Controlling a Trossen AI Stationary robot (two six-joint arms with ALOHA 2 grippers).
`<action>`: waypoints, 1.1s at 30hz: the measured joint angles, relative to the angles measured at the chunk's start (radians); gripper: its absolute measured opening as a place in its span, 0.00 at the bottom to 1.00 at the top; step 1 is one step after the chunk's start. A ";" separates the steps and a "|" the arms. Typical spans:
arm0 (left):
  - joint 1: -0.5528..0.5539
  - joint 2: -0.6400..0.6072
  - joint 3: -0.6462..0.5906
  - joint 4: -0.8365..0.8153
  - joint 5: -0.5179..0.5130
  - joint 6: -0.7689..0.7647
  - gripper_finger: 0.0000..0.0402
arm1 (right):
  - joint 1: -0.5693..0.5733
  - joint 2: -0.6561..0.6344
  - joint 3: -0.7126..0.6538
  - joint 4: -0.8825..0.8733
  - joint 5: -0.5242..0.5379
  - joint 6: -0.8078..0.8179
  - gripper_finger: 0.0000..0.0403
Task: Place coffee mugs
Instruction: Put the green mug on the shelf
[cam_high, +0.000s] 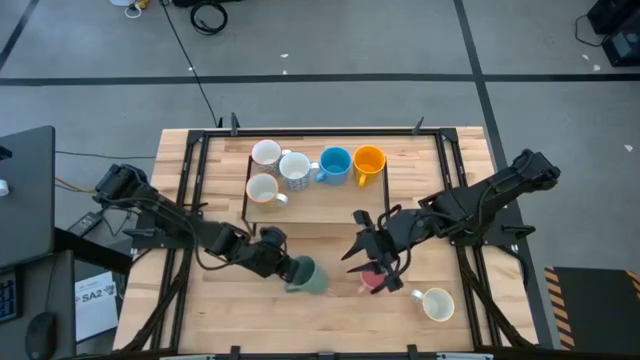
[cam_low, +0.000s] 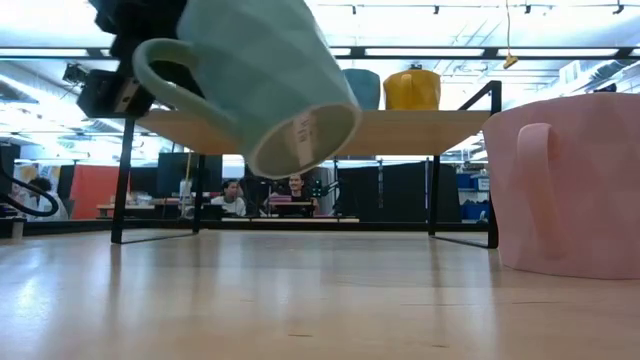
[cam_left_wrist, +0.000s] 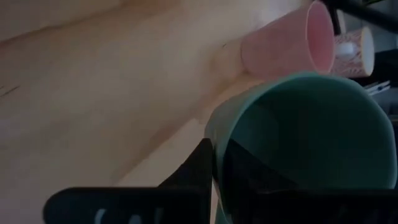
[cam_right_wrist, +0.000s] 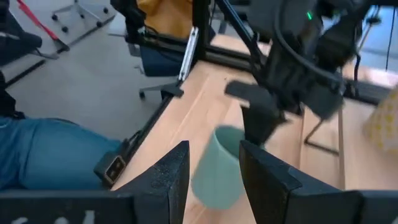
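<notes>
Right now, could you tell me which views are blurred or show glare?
Low view: the green mug is close and soft, and ceiling lights flare behind it. Left wrist view: dim and soft. Right wrist view: the green mug and left gripper are motion-blurred. High view: even.

Light wooden counter (cam_high: 330, 310) fills the middle of the high view, black frame rails along its edges. A raised wooden shelf (cam_high: 330, 208) on black legs sits toward the upper centre. On the shelf: three white or cream mugs grouped at its left (cam_high: 266, 152) (cam_high: 294, 167) (cam_high: 262, 188), then a blue mug (cam_high: 335, 163) and an orange-yellow mug (cam_high: 369, 160) to their right. On the counter surface itself: a pink mug (cam_high: 372, 278) lower centre-right, and a patterned white mug (cam_high: 436, 303) standing upright at lower right.
</notes>
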 joint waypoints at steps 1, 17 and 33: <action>0.005 0.000 0.000 0.005 0.000 0.000 0.07 | 0.000 0.007 0.000 0.018 0.000 -0.014 0.36; 0.033 0.000 0.000 0.015 0.001 0.000 0.07 | -0.072 0.251 0.000 0.146 -0.008 -0.317 0.36; 0.033 0.006 0.000 0.014 -0.007 0.004 0.07 | -0.134 0.343 0.002 0.149 -0.179 -0.325 0.36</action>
